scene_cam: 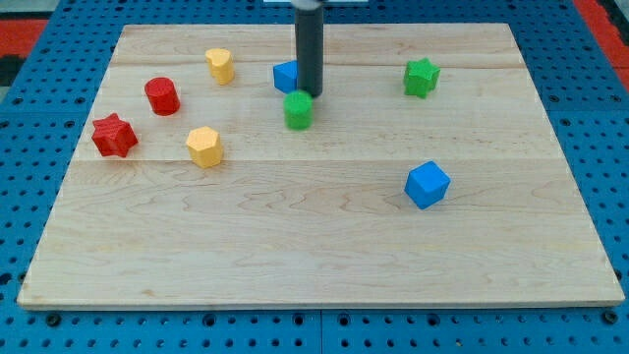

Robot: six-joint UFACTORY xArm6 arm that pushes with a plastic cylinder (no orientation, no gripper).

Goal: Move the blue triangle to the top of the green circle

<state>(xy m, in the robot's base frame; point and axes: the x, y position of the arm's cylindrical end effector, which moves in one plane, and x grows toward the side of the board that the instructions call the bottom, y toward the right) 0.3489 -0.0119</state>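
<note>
Now my tip [311,94] rests just right of the small blue triangle block [285,76], partly hidden behind the dark rod, and just beyond the green circle block [299,110] on the pale wooden bench [314,246]. No claw exists here.
</note>
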